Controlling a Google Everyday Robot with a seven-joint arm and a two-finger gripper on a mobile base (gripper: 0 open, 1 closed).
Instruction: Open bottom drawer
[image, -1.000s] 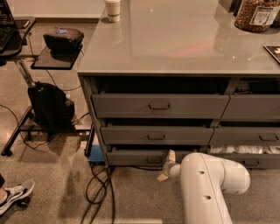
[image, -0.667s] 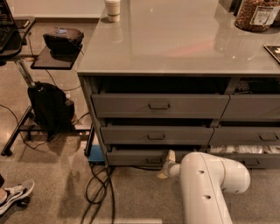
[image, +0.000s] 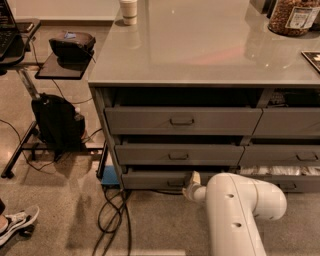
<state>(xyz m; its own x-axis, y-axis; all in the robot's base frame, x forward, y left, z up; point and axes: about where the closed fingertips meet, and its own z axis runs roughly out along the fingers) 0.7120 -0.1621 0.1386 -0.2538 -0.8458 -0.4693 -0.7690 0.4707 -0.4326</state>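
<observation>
Gripper (image: 192, 180) sits low at the bottom drawer (image: 147, 179), just beside its centre handle (image: 175, 183); whether it grasps anything I cannot tell. Lowest of 3 in the left stack under the counter (image: 200, 55), the drawer lies long axis left to right, front facing the camera, seemingly a little ajar.

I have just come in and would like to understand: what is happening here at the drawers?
A robot's white arm reaches down low toward the grey drawer cabinet. Its end effector is at the front of the bottom drawer, close to the middle where the handle sits. The drawer is not yet pulled out far; at most it is slightly out.
</observation>
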